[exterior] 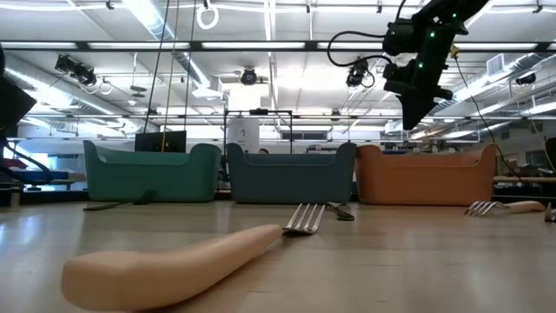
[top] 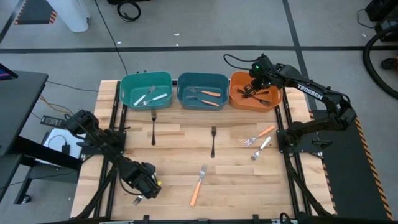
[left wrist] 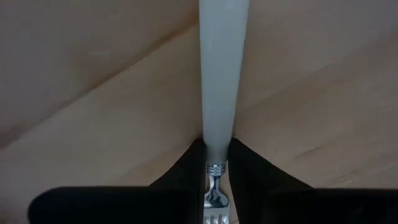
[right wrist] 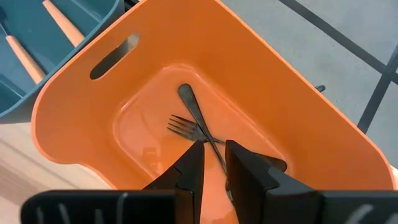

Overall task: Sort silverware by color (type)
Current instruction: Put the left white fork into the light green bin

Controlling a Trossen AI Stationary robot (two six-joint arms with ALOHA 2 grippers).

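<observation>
My left gripper (top: 142,185) is low over the table's near left part, shut on a white-handled fork (left wrist: 222,81). My right gripper (top: 252,86) hangs above the orange bin (top: 272,99), fingers pointing down and slightly open (right wrist: 214,163), touching nothing. Two black forks (right wrist: 196,121) lie crossed on that bin's floor. White forks (top: 149,96) lie in the teal bin (top: 129,84), orange-handled forks (top: 205,94) in the blue bin (top: 186,81). On the table lie two black forks (top: 153,127) (top: 213,142), two orange-handled forks (top: 260,135) (top: 199,185) and a white-handled fork (top: 261,148). My left gripper pinches the white-handled fork between its two fingers at the neck (left wrist: 215,163), where the white handle meets the metal. The handle runs out beyond the fingertips over the wood, and the tines (left wrist: 214,218) lie back between the fingers. Whether the fork is lifted clear, I cannot tell.
The three bins stand side by side along the table's far edge. Loose forks are scattered over the table's middle and right part. A black frame runs along both sides of the table (top: 174,155). Cables and a dark desk lie beyond the left edge.
</observation>
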